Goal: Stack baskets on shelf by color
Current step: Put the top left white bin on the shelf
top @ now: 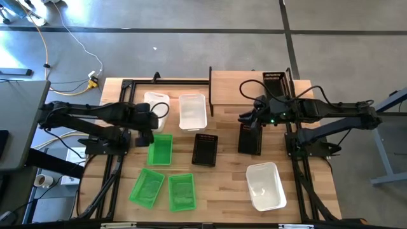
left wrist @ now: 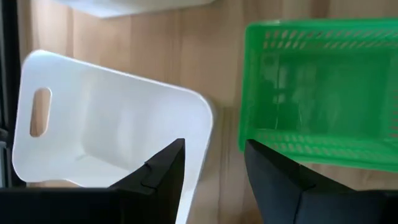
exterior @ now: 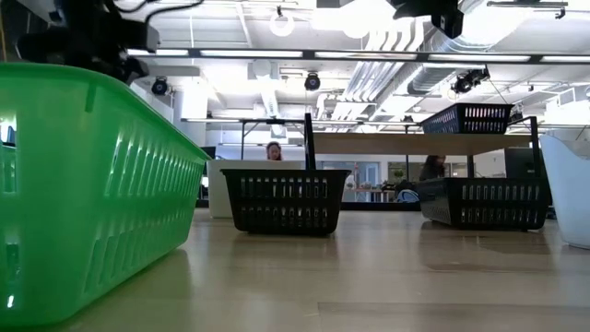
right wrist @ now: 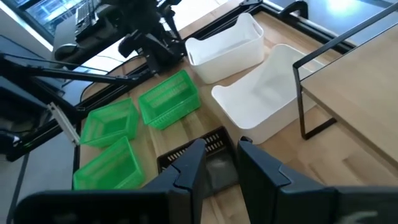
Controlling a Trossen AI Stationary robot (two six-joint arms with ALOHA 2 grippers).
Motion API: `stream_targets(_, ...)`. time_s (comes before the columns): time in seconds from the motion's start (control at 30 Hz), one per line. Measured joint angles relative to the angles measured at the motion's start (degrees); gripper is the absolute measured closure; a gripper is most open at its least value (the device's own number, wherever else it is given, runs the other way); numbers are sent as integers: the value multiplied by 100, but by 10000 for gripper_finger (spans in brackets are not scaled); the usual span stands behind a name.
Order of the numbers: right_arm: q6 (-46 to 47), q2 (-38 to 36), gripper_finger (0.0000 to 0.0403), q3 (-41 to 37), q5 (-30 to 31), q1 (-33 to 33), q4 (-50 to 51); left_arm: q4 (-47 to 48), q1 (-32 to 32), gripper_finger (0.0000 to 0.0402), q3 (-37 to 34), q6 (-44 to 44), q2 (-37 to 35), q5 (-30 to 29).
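At left of the high view, my left gripper hangs with fingers apart between a tilted white basket and a green basket whose long axis runs top-to-bottom. Right of centre, my right gripper, fingers parted, hovers over a black basket, also lengthwise vertical. One black basket sits on the shelf.

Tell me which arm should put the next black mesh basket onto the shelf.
Right. The right gripper hovers open over a black mesh plastic basket just in front of the light-wood shelf, where one black basket already sits. The left gripper is across the table, open by the white and green baskets.
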State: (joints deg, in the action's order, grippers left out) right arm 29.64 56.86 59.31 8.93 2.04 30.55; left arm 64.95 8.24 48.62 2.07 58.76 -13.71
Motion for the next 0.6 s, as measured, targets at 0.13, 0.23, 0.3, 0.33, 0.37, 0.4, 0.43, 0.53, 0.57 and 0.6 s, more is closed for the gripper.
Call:
stream_targets(0.13,-53,0,324,0,-62,0,0,-1,286,245,0,195,278,197)
stream_targets(0.23,-94,0,324,0,-65,0,0,56,491,245,0,336,497,474)
stream_targets(0.3,-157,0,324,0,-115,0,0,171,617,245,1,502,623,515)
stream_targets(0.33,-163,0,324,0,-143,0,2,197,676,245,0,583,681,512)
stream_targets(0.37,-163,0,324,0,-153,0,0,196,735,245,0,638,745,516)
stream_targets(0.4,-168,0,324,0,-164,0,1,195,803,245,0,689,805,529)
stream_targets(0.43,-187,0,324,0,-189,0,0,200,868,245,0,749,858,560)
stream_targets(0.53,-266,0,324,0,-302,0,0,277,1045,245,2,876,1019,564)
stream_targets(0.57,-270,0,324,1,-326,0,0,306,1098,245,2,905,1071,564)
stream_targets(0.6,-271,0,324,0,-340,0,0,342,1142,245,2,908,1120,576)
